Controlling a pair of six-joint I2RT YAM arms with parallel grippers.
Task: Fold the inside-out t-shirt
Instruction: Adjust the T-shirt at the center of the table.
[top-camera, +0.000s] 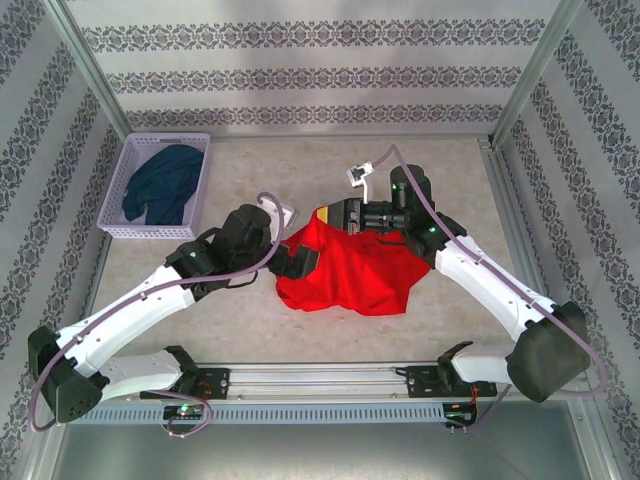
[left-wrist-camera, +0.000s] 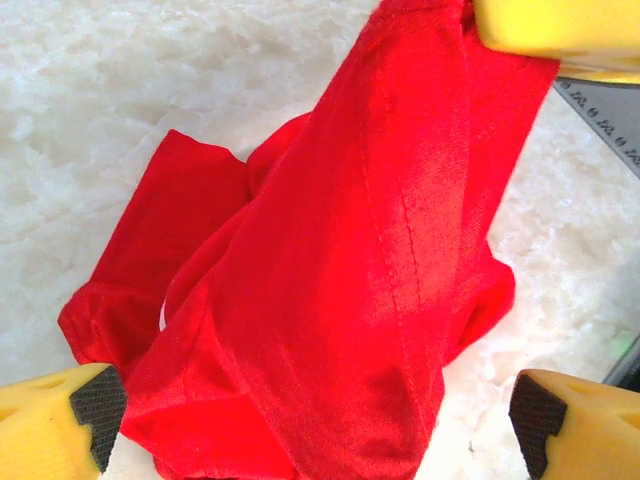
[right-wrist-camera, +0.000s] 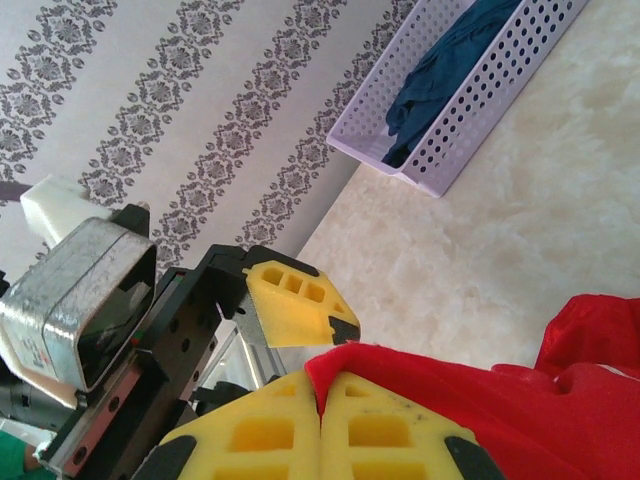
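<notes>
The inside-out t-shirt (top-camera: 345, 270), plain red, lies crumpled on the table to the right of the lavender basket (top-camera: 112, 215), well apart from it; the basket holds a dark navy garment (top-camera: 165, 182). The right gripper (right-wrist-camera: 322, 378) is clamped tight on an edge of the shirt, holding that fold raised; the left gripper (left-wrist-camera: 315, 405), on the shirt's basket side, has its jaws spread wide astride the draped fabric, gripping nothing.

Red t-shirt (right-wrist-camera: 565, 400) edge in the closed right gripper (right-wrist-camera: 320, 395)
</notes>
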